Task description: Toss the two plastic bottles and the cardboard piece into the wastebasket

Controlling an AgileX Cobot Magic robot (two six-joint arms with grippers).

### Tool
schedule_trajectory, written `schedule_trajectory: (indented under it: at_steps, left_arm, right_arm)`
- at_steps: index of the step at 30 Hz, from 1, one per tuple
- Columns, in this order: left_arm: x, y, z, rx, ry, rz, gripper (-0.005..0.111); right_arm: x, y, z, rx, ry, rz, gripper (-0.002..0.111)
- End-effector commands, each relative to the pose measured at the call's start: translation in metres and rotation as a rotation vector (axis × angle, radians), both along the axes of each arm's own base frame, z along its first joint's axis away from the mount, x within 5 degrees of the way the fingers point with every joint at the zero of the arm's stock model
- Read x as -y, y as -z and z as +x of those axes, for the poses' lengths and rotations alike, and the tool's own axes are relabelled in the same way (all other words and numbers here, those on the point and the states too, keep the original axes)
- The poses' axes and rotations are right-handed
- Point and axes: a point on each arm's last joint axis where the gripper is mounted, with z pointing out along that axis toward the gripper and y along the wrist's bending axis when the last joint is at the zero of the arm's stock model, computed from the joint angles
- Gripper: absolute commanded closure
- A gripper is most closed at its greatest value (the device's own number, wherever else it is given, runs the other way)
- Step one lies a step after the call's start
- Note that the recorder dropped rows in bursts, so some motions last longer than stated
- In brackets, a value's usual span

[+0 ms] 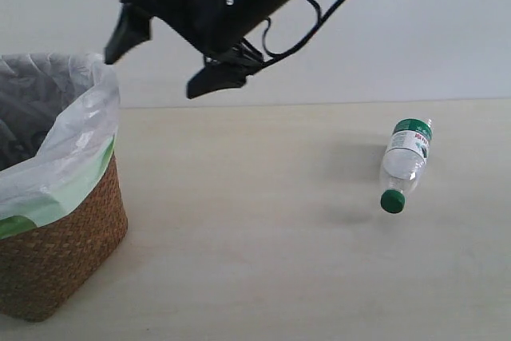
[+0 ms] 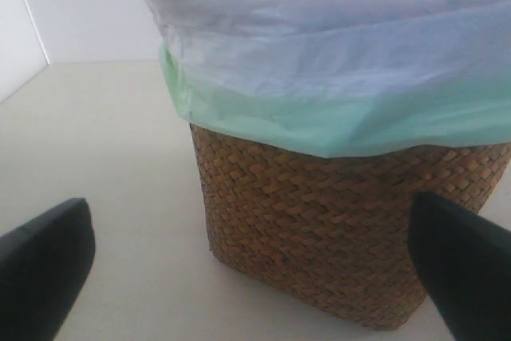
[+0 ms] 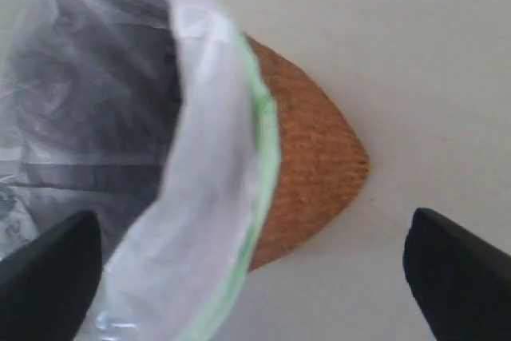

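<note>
Labelling: the bottle [image 1: 406, 164] carries a green-and-white label [image 1: 412, 141] with red lettering too small to read. Its cap [image 1: 391, 201] is green.

Arm pose: in the exterior view the right arm enters from the upper right and reaches across the middle to the left side. The right end effector [image 1: 171, 57] is raised well clear of the bench [image 1: 255, 269], beside and above the rim of the wastebasket [image 1: 68, 261]. Its two fingers are spread wide and nothing is between them. The right wrist view looks down onto the wastebasket's mouth and white-and-green liner bag [image 3: 215, 165].

The left end effector [image 2: 254, 277] is raised above the bench and faces the woven side wall of the wastebasket. Its fingers are likewise spread wide and hold nothing.

Position of task items: the bottle lies on its side on the bench at the right, cap toward the camera, well apart from the right end effector. The wastebasket stands at the left edge of the exterior view, near both end effectors.
</note>
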Motion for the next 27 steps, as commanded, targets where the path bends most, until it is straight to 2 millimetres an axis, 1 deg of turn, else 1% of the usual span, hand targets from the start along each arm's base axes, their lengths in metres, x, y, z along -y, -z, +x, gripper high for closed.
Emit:
schedule_trajectory:
  at_steps: [1,3,6,10,11,14,15,17,18,20,22,24,27]
  left_arm:
    - [0.0,-0.002,0.0,0.015,-0.004,-0.009,-0.001]
    - [0.0,-0.002,0.0,0.015,-0.004,-0.009,-0.001]
    - [0.0,-0.002,0.0,0.015,-0.004,-0.009,-0.001]
    - [0.0,-0.002,0.0,0.015,-0.004,-0.009,-0.001]
    - [0.0,-0.002,0.0,0.015,-0.004,-0.009,-0.001]
    - [0.0,-0.002,0.0,0.015,-0.004,-0.009,-0.001]
    - [0.0,-0.002,0.0,0.015,-0.004,-0.009,-0.001]
    - [0.0,-0.002,0.0,0.015,-0.004,-0.009,-0.001]
    - [0.0,-0.002,0.0,0.015,-0.004,-0.009,-0.001]
    - [0.0,-0.002,0.0,0.015,-0.004,-0.009,-0.001]
    - [0.0,-0.002,0.0,0.015,-0.004,-0.009,-0.001]
    - [0.0,-0.002,0.0,0.015,-0.004,-0.009,-0.001]
    - [0.0,-0.002,0.0,0.015,-0.004,-0.009,-0.001]
  right_arm:
    - [-0.031,-0.009,-0.015,0.118,0.017,-0.027,0.016]
    - [-0.036,-0.001,-0.013,0.111,0.032,-0.06,0.016]
    - [-0.051,0.019,-0.016,0.061,0.002,-0.071,0.016]
    - [-0.07,0.028,-0.028,0.069,-0.031,-0.069,0.016]
    - [-0.075,0.033,-0.03,0.069,-0.039,-0.076,0.016]
    - [-0.077,0.042,-0.028,0.052,-0.045,-0.092,0.017]
    - [-0.076,0.045,-0.027,0.045,-0.047,-0.105,0.021]
    - [-0.074,0.048,-0.026,0.057,-0.045,-0.136,0.034]
    - [-0.073,0.05,-0.024,0.067,-0.038,-0.16,0.045]
    - [-0.07,0.051,-0.024,0.08,-0.038,-0.201,0.072]
    - [-0.067,0.048,-0.025,0.095,-0.049,-0.219,0.106]
    - [-0.065,0.041,-0.026,0.113,-0.052,-0.221,0.108]
    - [-0.054,0.019,-0.03,0.163,-0.011,-0.238,0.108]
